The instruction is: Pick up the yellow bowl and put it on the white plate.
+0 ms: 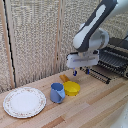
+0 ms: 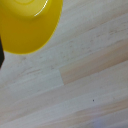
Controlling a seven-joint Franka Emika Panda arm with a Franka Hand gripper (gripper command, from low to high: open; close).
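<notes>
The yellow bowl (image 1: pixel 72 88) sits on the wooden table, touching or right beside the blue cup (image 1: pixel 57 93). My gripper (image 1: pixel 80 72) hangs above and slightly to the exterior view's right of the bowl, clear of it; its blue-tipped fingers stand apart and hold nothing. The white plate (image 1: pixel 24 101) lies at the exterior view's left on the table. In the wrist view the bowl (image 2: pixel 27 22) fills one corner, seen from above; a dark finger edge (image 2: pixel 1 55) shows at the border.
A small orange-tan block (image 1: pixel 64 78) lies behind the bowl. A dark toaster oven (image 1: pixel 113 62) stands at the exterior view's right. A woven screen stands behind the table.
</notes>
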